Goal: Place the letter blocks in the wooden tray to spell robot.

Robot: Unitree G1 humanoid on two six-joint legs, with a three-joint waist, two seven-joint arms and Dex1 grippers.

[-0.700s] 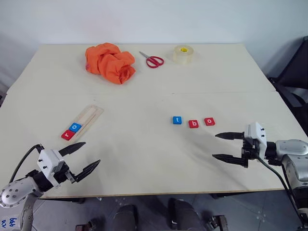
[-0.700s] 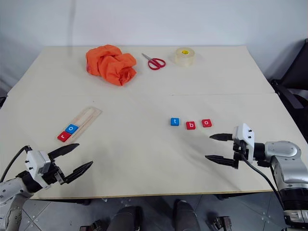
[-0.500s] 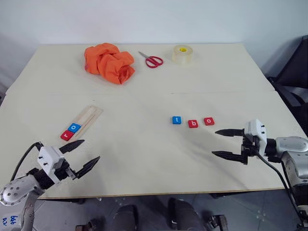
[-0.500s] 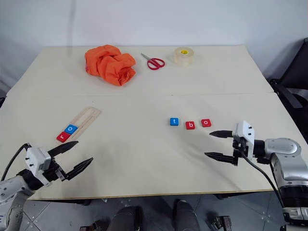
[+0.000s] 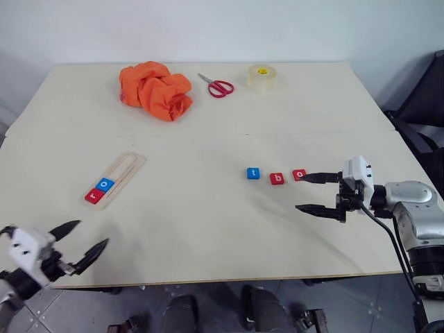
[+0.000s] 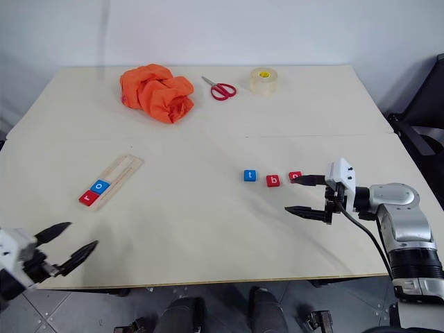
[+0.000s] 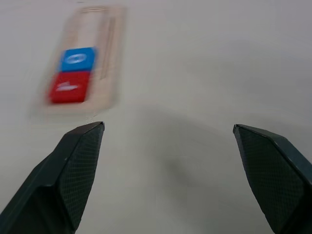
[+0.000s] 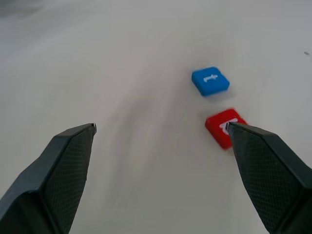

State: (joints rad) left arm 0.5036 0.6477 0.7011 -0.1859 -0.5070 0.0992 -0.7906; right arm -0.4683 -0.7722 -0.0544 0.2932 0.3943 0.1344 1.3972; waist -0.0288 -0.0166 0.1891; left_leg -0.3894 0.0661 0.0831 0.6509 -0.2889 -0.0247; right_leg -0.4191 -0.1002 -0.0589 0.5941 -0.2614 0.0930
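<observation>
The wooden tray (image 5: 129, 166) lies slanted at the table's left, holding a red letter block (image 5: 92, 195) and a blue one (image 5: 105, 184) at its near end. Three loose letter blocks sit in a row right of centre: blue t (image 5: 253, 173), red b (image 5: 277, 178) and red o (image 5: 298, 173). My right gripper (image 5: 301, 194) is open and points left. Its far finger reaches the red o; I cannot tell whether it touches. My left gripper (image 5: 91, 234) is open at the front left edge, well short of the tray (image 7: 105, 34).
At the back of the table lie a crumpled orange cloth (image 5: 154, 89), red scissors (image 5: 218, 86) and a roll of clear tape (image 5: 261, 78). A dark chair (image 5: 424, 104) stands off the table's right side. The table's front edge (image 5: 208, 281) runs close to both arms.
My left gripper has drawn back toward the front left corner, away from the tray. My right gripper has moved left and farther in, up to the red o block. Both stay open.
</observation>
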